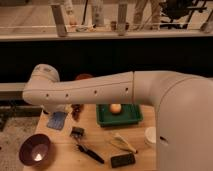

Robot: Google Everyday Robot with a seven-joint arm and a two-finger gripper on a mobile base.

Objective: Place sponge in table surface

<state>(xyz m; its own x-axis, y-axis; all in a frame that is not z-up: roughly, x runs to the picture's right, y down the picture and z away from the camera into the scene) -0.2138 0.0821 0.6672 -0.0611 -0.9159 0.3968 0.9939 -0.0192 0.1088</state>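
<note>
At frame left under the arm (95, 92), the tool (58, 108), grip state unclear, hangs high above the desk (97, 140).

Table (100, 134) is loaded: sponge (57, 120) at far-left corner, green tray (120, 124) at far edge, bowl (35, 150) at near-left corner, black slab (122, 160) at near edge. Gripper (76, 111) is positioned high above table.

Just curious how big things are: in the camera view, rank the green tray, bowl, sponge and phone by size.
1. green tray
2. bowl, though it sits nearer the camera
3. sponge and phone look alike, so unranked
The gripper hangs high above the table, below the arm.
</note>
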